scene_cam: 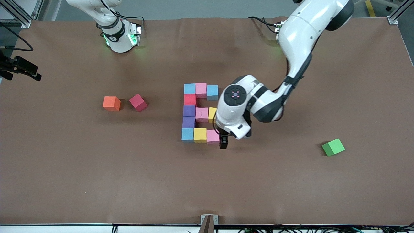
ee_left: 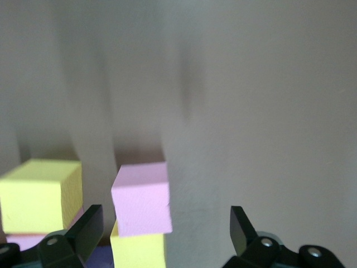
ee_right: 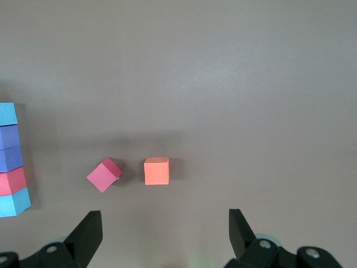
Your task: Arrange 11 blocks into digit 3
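the table (scene_cam: 64,178) bears the digit 3 (scene_cam: 194,113), eleven blocks already in place. the left gripper (scene_cam: 223,142) hangs open just over the pink cube (scene_cam: 212,136) at the end of the bar nearest the front camera, holding nothing. the right gripper (ee_right: 162,234) waits open over a loose crimson cube (scene_cam: 138,102) and an orange cube (scene_cam: 111,103), both toward its end. no containers here.

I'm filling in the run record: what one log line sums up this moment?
left gripper: fingers open, beside pink block | right gripper: open, waiting | digit 3: eleven blocks placed
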Motion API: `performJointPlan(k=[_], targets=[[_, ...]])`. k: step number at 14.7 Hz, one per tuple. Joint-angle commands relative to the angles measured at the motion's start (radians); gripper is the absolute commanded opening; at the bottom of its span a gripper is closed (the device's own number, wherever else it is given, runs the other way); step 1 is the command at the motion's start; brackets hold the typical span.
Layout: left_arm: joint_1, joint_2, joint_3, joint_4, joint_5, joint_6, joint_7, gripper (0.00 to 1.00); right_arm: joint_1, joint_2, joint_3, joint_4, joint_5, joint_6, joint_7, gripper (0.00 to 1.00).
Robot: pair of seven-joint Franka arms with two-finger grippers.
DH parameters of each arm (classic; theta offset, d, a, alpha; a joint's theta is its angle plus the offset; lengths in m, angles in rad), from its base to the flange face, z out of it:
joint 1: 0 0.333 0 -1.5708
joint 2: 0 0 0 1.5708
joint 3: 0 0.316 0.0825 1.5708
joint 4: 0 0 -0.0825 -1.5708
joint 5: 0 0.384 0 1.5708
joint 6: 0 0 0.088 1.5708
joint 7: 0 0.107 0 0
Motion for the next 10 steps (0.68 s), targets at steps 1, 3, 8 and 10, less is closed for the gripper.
performJointPlan(k=[1,3,8,10], targets=[[0.077,-0.098,-0.012,-0.064,-0.027,-0.066,0.182,1.0,-0.007,-0.03,0.01,-0.024,-0.018,0.004,-0.012,1.0],[0.144,-0.142,-0.015,-0.114,-0.027,-0.078,0.365,1.0,-0.009,-0.03,0.01,-0.024,-0.018,0.003,-0.019,1.0],[0.296,-0.228,-0.061,-0.228,-0.042,-0.078,0.776,1.0,-0.007,-0.03,0.005,-0.03,-0.008,-0.003,-0.03,1.0],[0.354,-0.254,-0.084,-0.254,-0.041,-0.078,0.871,1.0,-0.007,-0.031,0.005,-0.032,-0.004,-0.005,-0.029,1.0]])
